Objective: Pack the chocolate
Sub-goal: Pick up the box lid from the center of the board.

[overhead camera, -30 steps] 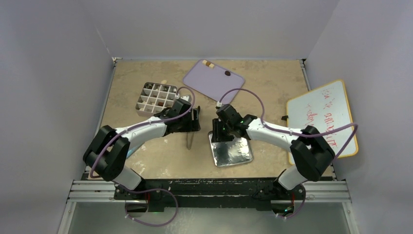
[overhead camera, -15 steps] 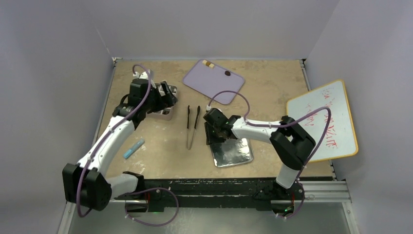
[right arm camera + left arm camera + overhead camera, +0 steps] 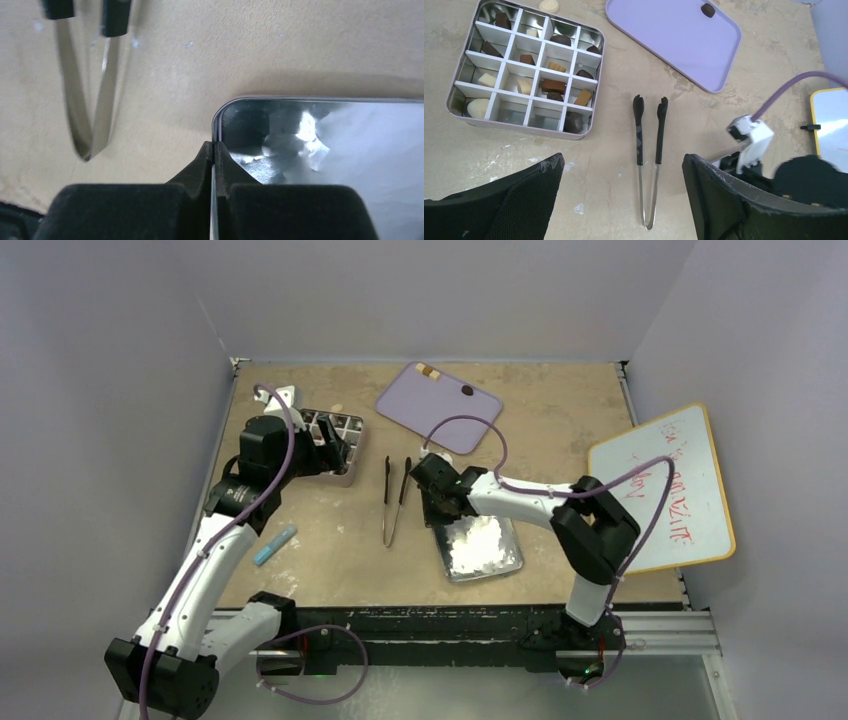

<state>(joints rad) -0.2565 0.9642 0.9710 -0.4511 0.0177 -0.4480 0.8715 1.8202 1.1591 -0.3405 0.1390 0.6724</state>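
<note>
The chocolate lies as small dark, mid-brown and cream pieces in the white-gridded tin (image 3: 519,129), which the top view shows at the far left (image 3: 343,426). One dark piece (image 3: 708,9) sits on the purple tray (image 3: 674,45). A cream piece (image 3: 549,6) lies on the table behind the tin. My left gripper (image 3: 622,165) is open and empty, held high near the tin (image 3: 330,448). My right gripper (image 3: 214,150) is shut on the left rim of the shiny tin lid (image 3: 325,150), near its far corner (image 3: 437,502).
Black-tipped tweezers (image 3: 395,502) lie on the table between tin and lid, also in the left wrist view (image 3: 649,150). A blue marker (image 3: 275,544) lies at the left. A whiteboard (image 3: 665,485) lies at the right. The tray holds three more pieces (image 3: 430,371).
My left gripper left the tweezers on the table and drew back left over the tin. My right gripper shifted slightly left and farther along the lid's edge, and closed.
</note>
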